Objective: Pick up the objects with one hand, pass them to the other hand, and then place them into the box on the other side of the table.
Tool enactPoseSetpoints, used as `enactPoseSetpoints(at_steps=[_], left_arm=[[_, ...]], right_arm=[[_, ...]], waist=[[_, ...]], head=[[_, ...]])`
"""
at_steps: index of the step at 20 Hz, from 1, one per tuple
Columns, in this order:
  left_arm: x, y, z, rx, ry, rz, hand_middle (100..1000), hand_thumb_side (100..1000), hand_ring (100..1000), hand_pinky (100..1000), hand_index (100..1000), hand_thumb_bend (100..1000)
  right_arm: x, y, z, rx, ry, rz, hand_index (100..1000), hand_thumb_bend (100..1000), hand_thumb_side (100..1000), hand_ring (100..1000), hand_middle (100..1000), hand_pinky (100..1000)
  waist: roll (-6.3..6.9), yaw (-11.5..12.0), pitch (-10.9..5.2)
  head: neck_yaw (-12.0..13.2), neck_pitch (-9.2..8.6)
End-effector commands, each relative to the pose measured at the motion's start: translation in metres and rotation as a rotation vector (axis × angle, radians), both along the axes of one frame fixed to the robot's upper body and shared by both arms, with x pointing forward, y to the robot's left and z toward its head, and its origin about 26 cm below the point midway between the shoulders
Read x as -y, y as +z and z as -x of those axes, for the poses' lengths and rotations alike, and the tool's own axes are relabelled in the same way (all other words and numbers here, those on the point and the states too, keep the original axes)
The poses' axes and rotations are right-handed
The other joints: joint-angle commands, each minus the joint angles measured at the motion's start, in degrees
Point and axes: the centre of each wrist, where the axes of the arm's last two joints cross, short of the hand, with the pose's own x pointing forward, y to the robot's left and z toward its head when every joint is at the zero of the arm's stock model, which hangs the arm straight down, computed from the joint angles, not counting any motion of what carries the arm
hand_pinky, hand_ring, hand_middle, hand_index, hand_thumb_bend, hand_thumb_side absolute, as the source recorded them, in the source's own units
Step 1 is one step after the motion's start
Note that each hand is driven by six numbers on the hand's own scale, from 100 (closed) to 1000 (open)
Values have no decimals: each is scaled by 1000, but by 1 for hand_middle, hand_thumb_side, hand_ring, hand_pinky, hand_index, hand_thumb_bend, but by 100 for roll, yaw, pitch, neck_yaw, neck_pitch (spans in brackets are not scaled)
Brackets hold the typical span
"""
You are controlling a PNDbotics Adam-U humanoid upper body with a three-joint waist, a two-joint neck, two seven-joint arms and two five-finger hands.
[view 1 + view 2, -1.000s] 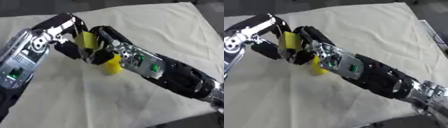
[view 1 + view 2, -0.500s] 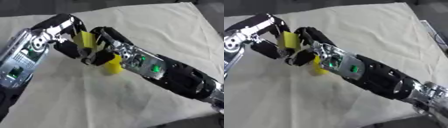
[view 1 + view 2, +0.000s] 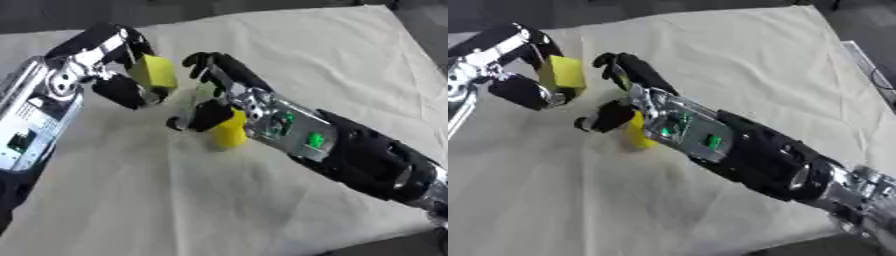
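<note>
Yellow block (image 3: 155, 70) sits at upper left, pinched in your left hand (image 3: 122, 85), so the handover looks done. Your right hand (image 3: 214, 92) hangs just beside it, fingers spread and empty, above another yellow object (image 3: 229, 131) on the cloth (image 3: 332, 60). No box shows; placing remains.

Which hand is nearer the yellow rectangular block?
Left. The left hand holds the yellow rectangular block in its fingers; the right hand is open just beside it, apart.

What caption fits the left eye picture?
Left hand holds a yellow block above the cloth-covered table; right hand is open beside it, near a second yellow object.
</note>
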Motion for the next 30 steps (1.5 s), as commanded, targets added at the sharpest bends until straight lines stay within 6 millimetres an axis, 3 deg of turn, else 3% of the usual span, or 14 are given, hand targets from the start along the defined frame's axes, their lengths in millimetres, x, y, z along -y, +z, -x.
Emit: enactPoseSetpoints(at_steps=[1,7,12,17,21,30], left_arm=[[-20,17,-10,42,58,53,414,100,526,772,418,276],[-60,35,-25,96,166,48,415,100,523,766,423,308],[-105,42,-43,90,294,29,419,100,529,767,427,323],[-154,43,-53,99,415,25,422,100,534,765,432,345],[-193,41,-59,102,526,54,421,100,530,764,429,312],[-249,26,-72,113,750,111,422,100,535,764,428,311]], right_arm=[[6,7,1,44,-13,22,866,614,204,779,737,598],[15,8,0,86,-44,54,866,601,199,780,740,598],[20,7,1,91,-48,70,866,596,201,780,740,600],[28,5,1,108,-71,81,860,588,196,773,734,595],[33,4,1,126,-92,80,859,587,196,771,733,592],[39,-1,2,149,-136,48,850,580,196,761,722,577]], waist=[[-10,-29,-199],[54,-71,-274],[75,-93,-335],[73,-122,-387],[56,-128,-383],[-16,-184,-313]], head=[[56,58],[242,113],[595,113],[1016,61],[1363,-13],[1997,-257]])
